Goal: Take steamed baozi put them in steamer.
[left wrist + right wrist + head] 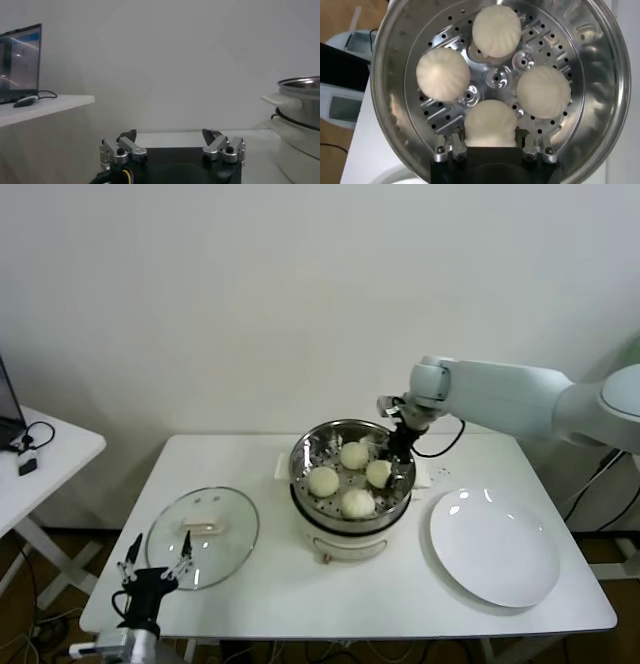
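Note:
The steamer [300, 459] is a shiny steel basket on a white cooker base at the table's middle. Three steamed baozi [354, 454] [323, 480] [358, 502] lie on its perforated floor. My right gripper [392, 459] reaches down into the basket at its right side and is shut on a fourth baozi [378, 473], low over the floor. In the right wrist view my right gripper [490, 142] flanks that baozi [490, 120], with the other three [496, 30] [442, 73] [543, 91] beyond it. My left gripper [155, 559] is parked open at the table's front left; it also shows in the left wrist view [171, 136].
A round glass lid [203, 536] lies on the table left of the steamer, just beyond the left gripper. A flat white plate [493, 546] lies at the right. A side table [60, 449] with a laptop stands far left.

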`<state>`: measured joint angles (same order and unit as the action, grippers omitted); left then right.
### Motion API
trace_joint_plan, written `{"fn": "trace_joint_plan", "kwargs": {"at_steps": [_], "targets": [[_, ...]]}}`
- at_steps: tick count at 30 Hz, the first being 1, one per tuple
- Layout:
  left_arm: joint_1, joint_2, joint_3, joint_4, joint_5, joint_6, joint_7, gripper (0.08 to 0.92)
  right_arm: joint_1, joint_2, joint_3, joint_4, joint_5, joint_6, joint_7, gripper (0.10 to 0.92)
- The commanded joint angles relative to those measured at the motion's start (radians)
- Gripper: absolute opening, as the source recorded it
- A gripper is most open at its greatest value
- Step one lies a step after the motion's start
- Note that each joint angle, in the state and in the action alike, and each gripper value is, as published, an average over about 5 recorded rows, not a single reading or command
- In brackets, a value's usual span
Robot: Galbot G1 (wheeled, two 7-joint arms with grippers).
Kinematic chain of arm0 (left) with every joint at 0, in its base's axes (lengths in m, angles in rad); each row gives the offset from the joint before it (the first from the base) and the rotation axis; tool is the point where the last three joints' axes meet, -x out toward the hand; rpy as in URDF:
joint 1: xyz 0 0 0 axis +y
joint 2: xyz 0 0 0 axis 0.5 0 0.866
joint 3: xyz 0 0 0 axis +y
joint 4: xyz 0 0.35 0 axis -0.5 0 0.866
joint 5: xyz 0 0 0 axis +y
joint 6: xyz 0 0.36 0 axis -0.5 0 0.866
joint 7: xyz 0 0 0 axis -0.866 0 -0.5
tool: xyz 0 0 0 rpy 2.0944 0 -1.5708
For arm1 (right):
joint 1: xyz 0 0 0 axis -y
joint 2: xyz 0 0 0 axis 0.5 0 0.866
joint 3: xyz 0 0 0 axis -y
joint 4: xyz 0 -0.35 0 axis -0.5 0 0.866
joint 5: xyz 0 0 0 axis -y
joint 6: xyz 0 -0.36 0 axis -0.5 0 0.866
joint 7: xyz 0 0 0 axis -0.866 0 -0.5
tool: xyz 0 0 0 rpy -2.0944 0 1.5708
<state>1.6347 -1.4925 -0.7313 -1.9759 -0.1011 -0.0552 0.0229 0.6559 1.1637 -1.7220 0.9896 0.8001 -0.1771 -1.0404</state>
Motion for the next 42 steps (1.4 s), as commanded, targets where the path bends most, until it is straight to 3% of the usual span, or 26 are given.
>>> {"fn": "trace_joint_plan", "kwargs": {"at_steps": [1,15,23,28,34,42], "targets": [[0.000,-0.001,0.001,0.001,-0.002,0.001,0.000,0.823,-0.015,-0.001,0.000,-0.004,-0.014,-0.001,0.001,0.645],[0.000,-0.003,0.003,0.001,0.002,0.001,0.000,0.823,-0.010,-0.019,0.004,0.007,-0.030,0.007,0.008,0.647],[0.001,-0.004,0.002,0.003,0.001,0.000,0.000,0.823,-0.001,-0.014,0.020,0.008,-0.010,0.009,0.004,0.797],[0.000,-0.003,0.001,0.002,0.002,-0.001,-0.001,0.823,0.026,-0.023,0.022,0.034,0.014,0.018,0.002,0.822],[0.002,-0.003,0.002,-0.004,0.005,0.001,-0.001,0.823,0.079,-0.082,0.038,0.099,0.066,0.011,0.036,0.823],[-0.001,-0.003,0.004,-0.010,0.007,0.008,-0.001,0.823,0.128,-0.233,0.090,0.223,0.026,-0.016,0.058,0.823]]}}
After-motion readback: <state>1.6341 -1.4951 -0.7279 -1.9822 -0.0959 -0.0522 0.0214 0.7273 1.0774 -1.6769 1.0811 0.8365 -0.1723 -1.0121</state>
